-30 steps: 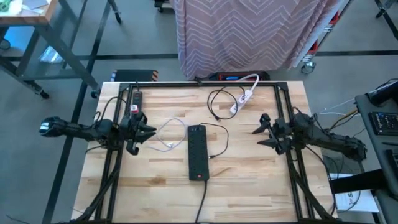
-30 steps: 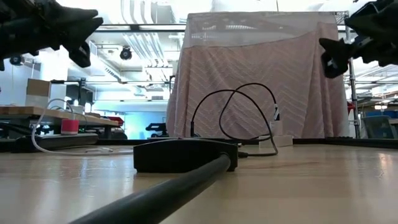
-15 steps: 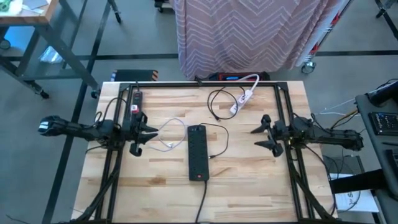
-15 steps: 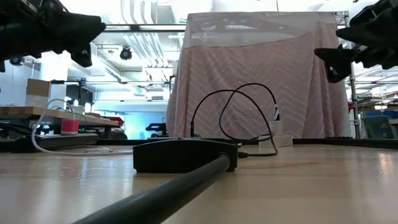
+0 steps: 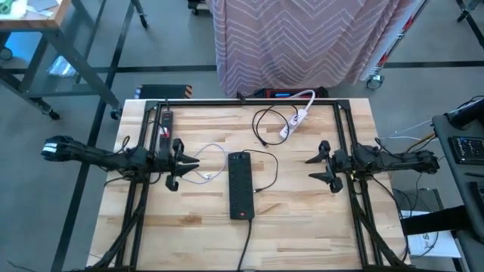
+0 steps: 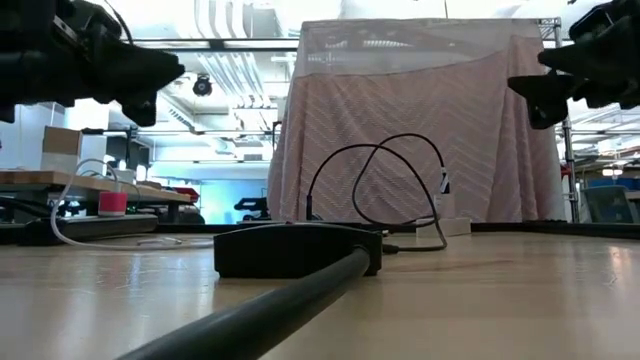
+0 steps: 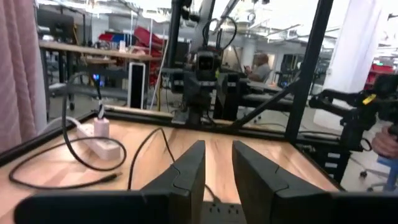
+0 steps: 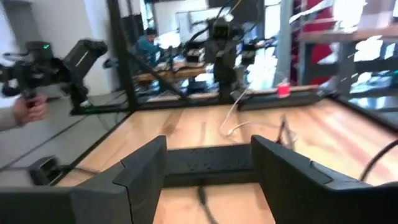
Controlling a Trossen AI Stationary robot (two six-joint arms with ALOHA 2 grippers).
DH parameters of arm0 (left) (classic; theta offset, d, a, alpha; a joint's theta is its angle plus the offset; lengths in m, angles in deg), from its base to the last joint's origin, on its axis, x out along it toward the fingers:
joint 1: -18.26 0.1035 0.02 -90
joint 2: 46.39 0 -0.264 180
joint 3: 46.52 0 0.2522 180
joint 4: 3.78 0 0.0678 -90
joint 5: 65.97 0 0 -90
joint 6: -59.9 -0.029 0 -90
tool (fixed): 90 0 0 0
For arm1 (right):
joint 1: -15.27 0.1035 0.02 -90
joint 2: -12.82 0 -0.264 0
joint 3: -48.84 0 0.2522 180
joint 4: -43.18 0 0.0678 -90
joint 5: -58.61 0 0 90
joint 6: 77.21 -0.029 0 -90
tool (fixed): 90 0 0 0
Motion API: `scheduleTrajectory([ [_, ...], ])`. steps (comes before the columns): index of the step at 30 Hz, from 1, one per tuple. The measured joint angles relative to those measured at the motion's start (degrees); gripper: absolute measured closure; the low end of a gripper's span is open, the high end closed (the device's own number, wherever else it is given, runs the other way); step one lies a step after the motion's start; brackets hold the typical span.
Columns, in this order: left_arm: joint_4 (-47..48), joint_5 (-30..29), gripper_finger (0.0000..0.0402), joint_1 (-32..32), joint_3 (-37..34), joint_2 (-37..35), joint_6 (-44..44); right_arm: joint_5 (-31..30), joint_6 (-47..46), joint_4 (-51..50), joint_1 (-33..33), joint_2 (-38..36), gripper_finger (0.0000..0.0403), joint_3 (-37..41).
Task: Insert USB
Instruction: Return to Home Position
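L gripper (image 5: 187,162) hovers at 9 o'clock of the centre black strip (image 5: 240,185), fingers (image 7: 189,169) a narrow gap apart, empty. R gripper (image 5: 312,168) is at 3 o'clock, fingers wide apart, empty. White strip (image 5: 295,121) w/ black cable (image 5: 255,123) lies at 1 o'clock. Red adapter (image 5: 162,132) is at 10 o'clock.

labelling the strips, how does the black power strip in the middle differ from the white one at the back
The black power strip is longer and lies straight at mid-table; the white power strip is shorter, slanted near the far edge, and carries an adapter. Both lie flat.
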Motion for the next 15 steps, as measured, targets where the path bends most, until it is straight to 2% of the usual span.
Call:
scheduleTrajectory([
  [6,14.2,1.6,0.0335,0.1,0.0,-9.7,2.2,0.1,1.0,-6.3,0.0,0.0,0.0178,-3.8],
  [11,24.0,-0.4,0.0335,0.1,0.0,-21.1,0.4,-0.1,-0.6,0.2,0.0,0.0,0.0168,1.1],
  [15,31.2,-0.4,0.0335,0.2,0.0,-29.4,0.1,-1.4,2.6,1.5,0.0,0.0,0.0160,1.1],
])
